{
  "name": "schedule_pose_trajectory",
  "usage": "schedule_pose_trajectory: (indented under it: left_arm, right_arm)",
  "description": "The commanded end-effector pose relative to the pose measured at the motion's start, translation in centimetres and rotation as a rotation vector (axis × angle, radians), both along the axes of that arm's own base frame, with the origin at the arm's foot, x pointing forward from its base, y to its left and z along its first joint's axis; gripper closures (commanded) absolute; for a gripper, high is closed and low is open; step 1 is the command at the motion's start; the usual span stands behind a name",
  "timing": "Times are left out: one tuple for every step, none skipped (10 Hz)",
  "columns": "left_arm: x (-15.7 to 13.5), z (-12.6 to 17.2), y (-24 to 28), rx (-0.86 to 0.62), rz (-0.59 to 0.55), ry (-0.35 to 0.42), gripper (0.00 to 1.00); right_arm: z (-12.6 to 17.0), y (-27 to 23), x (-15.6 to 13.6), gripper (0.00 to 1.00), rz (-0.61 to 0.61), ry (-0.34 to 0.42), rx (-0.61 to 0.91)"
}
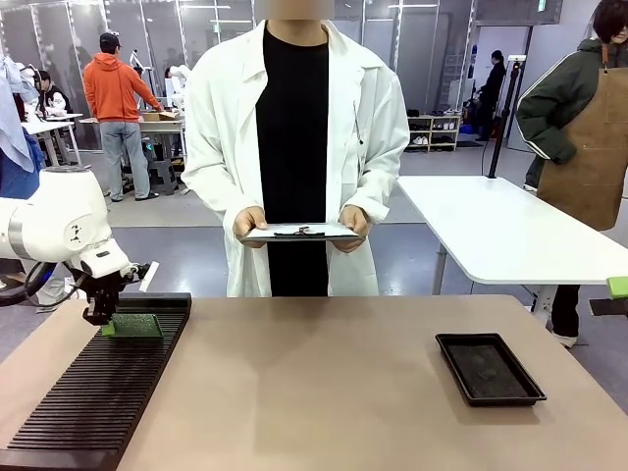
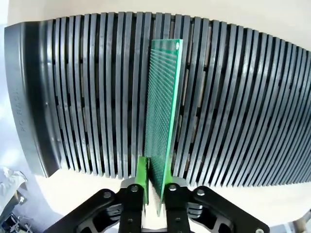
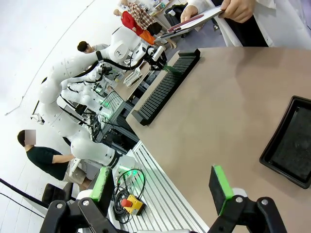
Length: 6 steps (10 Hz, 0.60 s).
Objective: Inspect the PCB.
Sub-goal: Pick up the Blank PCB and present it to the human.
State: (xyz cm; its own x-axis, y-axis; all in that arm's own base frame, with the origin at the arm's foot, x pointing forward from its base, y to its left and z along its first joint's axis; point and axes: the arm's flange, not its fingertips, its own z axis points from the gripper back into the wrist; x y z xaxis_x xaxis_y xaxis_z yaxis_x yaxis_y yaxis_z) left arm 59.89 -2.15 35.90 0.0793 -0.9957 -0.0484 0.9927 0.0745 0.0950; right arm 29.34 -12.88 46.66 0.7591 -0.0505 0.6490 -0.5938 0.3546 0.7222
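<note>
You'll find your left claw [image 2: 154,177] clenched on the near edge of the PCB [image 2: 163,107]; the board stands on edge straight ahead of it, along the slats of the black rack [image 2: 73,97]; your right claw [image 3: 161,187] hangs released above the bench [image 3: 218,107], with the black tray [image 3: 291,145] ahead to its right.

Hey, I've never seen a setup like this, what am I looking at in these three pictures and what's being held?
These are two white robot arms at a table, facing a person who holds a clipboard. The front view looks across the table; the other two come from cameras on each wrist. The left tool is shut on the PCB, a thin green board, at a black slotted rack. The right tool hangs open above the table. A black tray lies at the right.
</note>
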Motion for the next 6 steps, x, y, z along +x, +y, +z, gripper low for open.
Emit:
schedule_pose_trajectory:
  left_arm:
    - [0.5,0.3,-0.1,-0.015,0.012,0.026,1.00]
    - [0.3,0.5,0.0,-0.026,0.013,0.028,1.00]
    - [0.1,0.7,0.1,-0.040,0.006,0.037,1.00]
    - [0.0,1.0,0.2,-0.054,0.014,0.056,1.00]
    - [-0.2,2.0,0.4,-0.062,0.060,0.067,1.00]
    - [-0.8,3.7,0.8,-0.124,0.108,0.075,1.00]
  right_arm:
    - [0.1,0.0,0.2,0.00,0.005,-0.023,0.008]
    - [0.1,0.0,0.2,0.00,0.005,-0.023,0.008]
    - [0.1,0.0,0.2,0.00,0.005,-0.023,0.008]
    - [0.1,0.0,0.2,0.00,0.005,-0.023,0.008]
    - [0.1,0.0,0.2,0.00,0.005,-0.023,0.008]
    - [0.1,0.0,0.2,0.00,0.005,-0.023,0.008]
